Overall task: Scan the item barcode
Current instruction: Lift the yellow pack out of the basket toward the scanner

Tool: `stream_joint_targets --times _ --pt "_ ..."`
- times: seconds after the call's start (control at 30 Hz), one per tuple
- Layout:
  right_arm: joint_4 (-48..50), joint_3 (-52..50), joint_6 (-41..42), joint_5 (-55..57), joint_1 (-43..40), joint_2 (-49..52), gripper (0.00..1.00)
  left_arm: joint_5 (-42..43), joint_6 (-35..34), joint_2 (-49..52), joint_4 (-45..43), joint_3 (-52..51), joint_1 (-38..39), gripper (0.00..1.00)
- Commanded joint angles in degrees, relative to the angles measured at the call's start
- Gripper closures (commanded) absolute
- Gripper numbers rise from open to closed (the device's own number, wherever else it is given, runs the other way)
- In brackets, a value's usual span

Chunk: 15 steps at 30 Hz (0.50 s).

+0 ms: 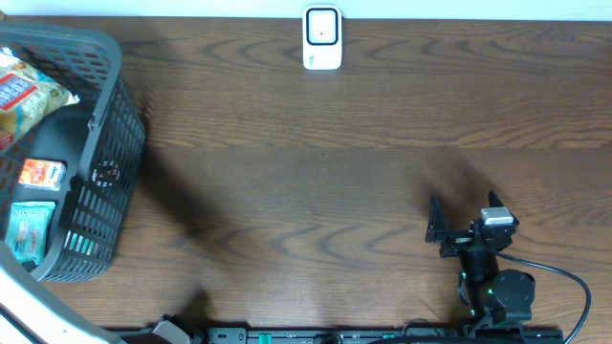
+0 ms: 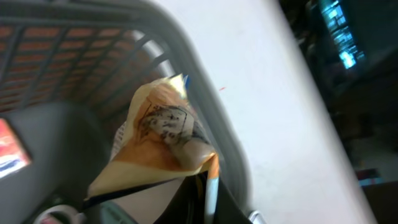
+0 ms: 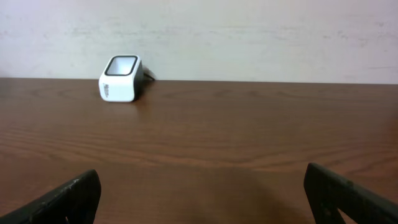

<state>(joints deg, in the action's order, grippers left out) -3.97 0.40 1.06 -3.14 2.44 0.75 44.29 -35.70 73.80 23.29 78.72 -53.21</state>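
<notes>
blurred packet (image 2: 163, 140) mostly hides the left gripper (image 2: 186, 202)

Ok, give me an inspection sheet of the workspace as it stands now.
Surface: brown wooden table.
Job's things: white scanner at the far edge; orange packet held at the grey basket.
Clutter: more packets inside the basket.
Tools: left tool shut on the orange packet; right tool open, holding nothing.
Cables: black cable loops at the near right edge.
Surroundings: pale wall behind the table.
</notes>
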Motion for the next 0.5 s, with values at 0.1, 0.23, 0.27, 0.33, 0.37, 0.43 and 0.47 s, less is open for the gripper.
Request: stream_joint_targets --times 0.1,0.23,0.27,0.33,0.37,0.43,0.47 --pt "-0.2 -0.1 0.6 0.0 -0.2 -0.1 0.01 7.9 -12.4 -7.0 -14.2 1.1 -0.1 0.93" --pt "-0.2 -0.1 0.6 0.0 -0.2 -0.1 0.01 9.9 -20.6 -10.5 -25.3 1.1 0.4 0.93" --pt "-0.2 -0.1 0.6 0.0 -0.2 -0.1 0.01 10.2 -22.0 -11.1 -27.1 1.1 1.1 0.93" --pt "-0.2 -0.1 0.6 0.0 -0.2 -0.1 0.01 10.6 -24.1 -12.1 -29.0 1.1 3.9 0.93" --pt "-0.2 -0.1 0.6 0.0 -0.2 -0.1 0.01 10.6 -24.2 -12.3 -29.0 1.1 5.9 0.93" --pt "-0.2 -0.1 0.6 0.0 -0.2 -0.1 0.01 10.6 -24.2 -12.2 -29.0 1.1 10.9 0.93" --pt "-0.2 -0.1 0.6 0.0 -0.2 -0.1 0.01 10.6 -24.2 -11.9 -28.9 1.1 13.8 0.93"
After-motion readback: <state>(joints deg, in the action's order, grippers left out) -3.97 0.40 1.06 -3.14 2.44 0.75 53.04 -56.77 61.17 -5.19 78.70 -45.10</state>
